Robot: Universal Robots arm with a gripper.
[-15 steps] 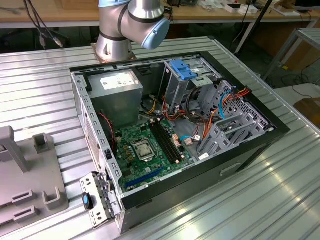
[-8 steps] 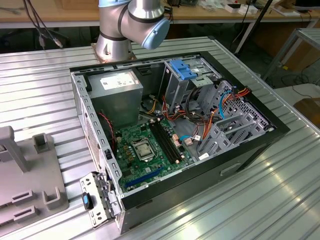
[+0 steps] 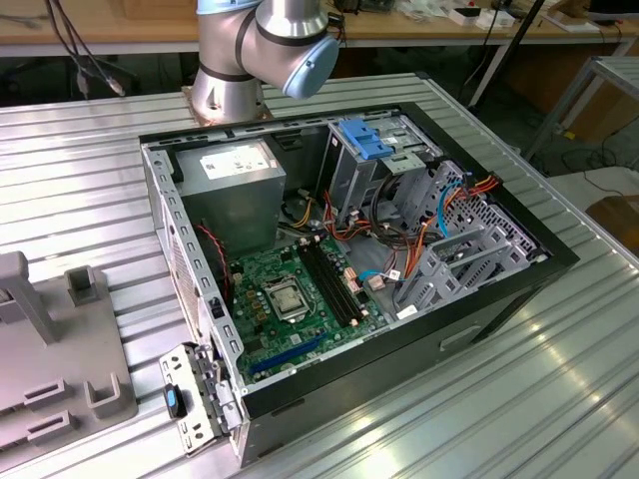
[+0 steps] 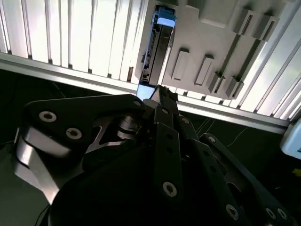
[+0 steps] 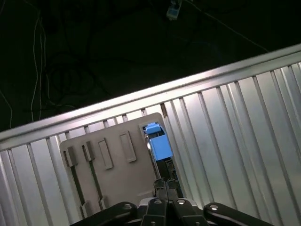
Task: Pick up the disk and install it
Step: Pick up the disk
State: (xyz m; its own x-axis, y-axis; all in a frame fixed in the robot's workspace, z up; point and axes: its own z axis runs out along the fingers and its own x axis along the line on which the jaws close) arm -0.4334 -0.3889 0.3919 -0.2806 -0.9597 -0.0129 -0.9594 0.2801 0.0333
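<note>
My black gripper [image 5: 162, 184] has its fingers drawn together and holds nothing. I point down, well above the disk [image 5: 160, 150], a flat grey metal drive in a bright blue plastic carrier. It stands on edge in a corner notch of the pale grey slotted fixture plate [image 5: 122, 181], probably so its flat sides can be pinched.

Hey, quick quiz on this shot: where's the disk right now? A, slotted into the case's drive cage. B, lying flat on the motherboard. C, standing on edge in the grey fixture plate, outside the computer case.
C: in the wrist views the disk stands on edge in a notch of the grey fixture plate, outside the case.
</note>
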